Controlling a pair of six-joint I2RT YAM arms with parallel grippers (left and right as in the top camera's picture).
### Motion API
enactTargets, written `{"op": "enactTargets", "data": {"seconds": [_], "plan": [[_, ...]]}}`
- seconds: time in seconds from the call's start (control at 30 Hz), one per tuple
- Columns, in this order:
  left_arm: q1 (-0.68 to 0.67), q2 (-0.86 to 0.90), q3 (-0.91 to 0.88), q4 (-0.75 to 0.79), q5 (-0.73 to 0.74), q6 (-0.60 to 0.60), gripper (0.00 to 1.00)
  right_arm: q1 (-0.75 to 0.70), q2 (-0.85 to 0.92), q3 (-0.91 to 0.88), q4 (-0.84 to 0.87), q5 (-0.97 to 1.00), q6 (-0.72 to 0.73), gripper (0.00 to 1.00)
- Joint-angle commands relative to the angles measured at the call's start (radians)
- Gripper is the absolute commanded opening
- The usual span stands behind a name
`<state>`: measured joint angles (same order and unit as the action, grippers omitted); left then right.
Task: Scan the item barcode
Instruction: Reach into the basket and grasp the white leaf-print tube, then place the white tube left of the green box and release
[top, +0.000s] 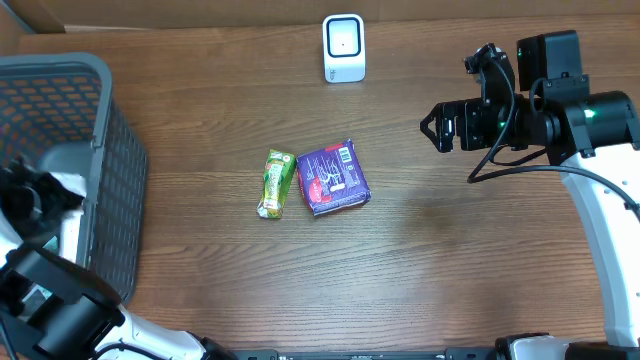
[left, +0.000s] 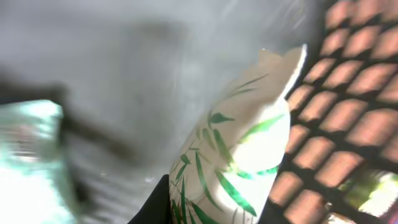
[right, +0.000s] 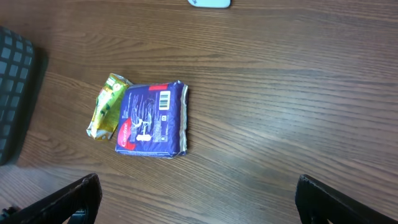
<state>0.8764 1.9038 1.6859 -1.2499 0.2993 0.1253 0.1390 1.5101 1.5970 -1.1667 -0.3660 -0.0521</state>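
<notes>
Grey lattice basket (top: 118, 160) at tabletop's left edge, left gripper (top: 35, 195) inside it against soft white leaf-print pouch (left: 236, 155), grip blurred, cannot tell, mid-tabletop crinkled green sachet (top: 276, 183) touching glossy purple packet (top: 333, 178), rounded white scanner (top: 343, 47) at far edge, right gripper (top: 432, 127) spread wide, well apart from packet.

basket (top: 100, 150): we're seeing it sitting on the table (top: 450, 280), far left
scanner (top: 343, 47): standing at the back
sachet (top: 276, 183): lying mid-table, just left of flat pack (top: 333, 177)
</notes>
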Motion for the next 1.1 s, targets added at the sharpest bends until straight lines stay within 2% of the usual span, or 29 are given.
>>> {"op": "enactTargets", "data": {"seconds": [0.0,0.13,0.37,0.53,0.83,0.97,1.07], "plan": [[-0.024,-0.02,0.235,-0.093,0.016,-0.022,0.09,0.006,-0.006,0.026,0.006,-0.003,-0.001,1.0],[-0.06,-0.021,0.457,-0.206,0.032,-0.028,0.08,0.006,-0.006,0.026,0.008,-0.003,-0.001,1.0],[-0.159,-0.023,0.824,-0.367,0.151,-0.028,0.06,0.006,-0.006,0.026,0.008,-0.003,-0.001,1.0],[-0.258,-0.06,0.999,-0.439,0.198,-0.029,0.04,0.006,-0.006,0.026,0.005,-0.002,-0.001,1.0],[-0.541,-0.138,1.001,-0.439,0.22,-0.038,0.04,0.006,-0.006,0.026,0.01,-0.002,-0.001,1.0],[-0.722,-0.134,0.888,-0.439,0.023,-0.185,0.04,0.006,-0.006,0.026,0.01,-0.002,-0.001,1.0],[-0.826,-0.122,0.775,-0.431,-0.059,-0.224,0.04,0.006,-0.006,0.026,0.01,-0.002,-0.001,1.0]]}}
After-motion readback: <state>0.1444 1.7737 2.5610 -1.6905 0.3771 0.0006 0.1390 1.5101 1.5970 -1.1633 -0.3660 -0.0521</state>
